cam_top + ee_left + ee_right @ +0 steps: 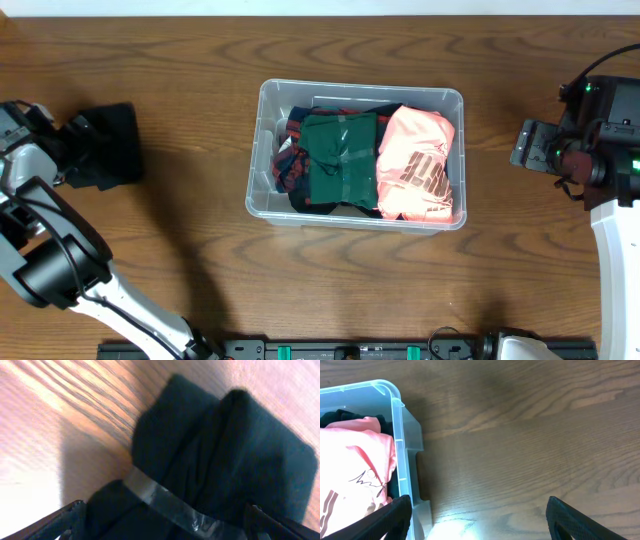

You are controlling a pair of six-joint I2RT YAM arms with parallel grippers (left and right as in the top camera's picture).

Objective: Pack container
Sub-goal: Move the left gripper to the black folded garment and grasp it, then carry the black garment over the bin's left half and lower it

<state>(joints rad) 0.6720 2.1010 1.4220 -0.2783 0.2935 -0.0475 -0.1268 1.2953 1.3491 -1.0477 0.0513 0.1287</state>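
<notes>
The clear plastic container (360, 87) sits on the wooden table (200, 60), midway between the two arms, and holds several folded clothes. A dark green garment (340, 150) lies in the middle of the container, and something like a strip of clear tape crosses its top. Against the container's right wall is a coral-pink shirt (418, 165) with dark lettering. Against its left wall a navy and red patterned piece (287, 165) shows from under the green one. Well to the left of the container, a folded black garment (108, 145) lies on the bare wood. A band of clear tape (172, 508) binds it. The left gripper (164, 506) is over this bundle with its fingers (60, 521) spread wide, one at each side of the cloth. From the wrist view the left finger meets the cloth's edge, but the pictures do not show a firm squeeze. To the right of the container, the right gripper (479, 501) hangs above the wood with its fingers (580, 522) also spread wide and nothing between them. In its wrist view the container's rounded corner and the pink shirt show at the left edge, just beside its left finger.
</notes>
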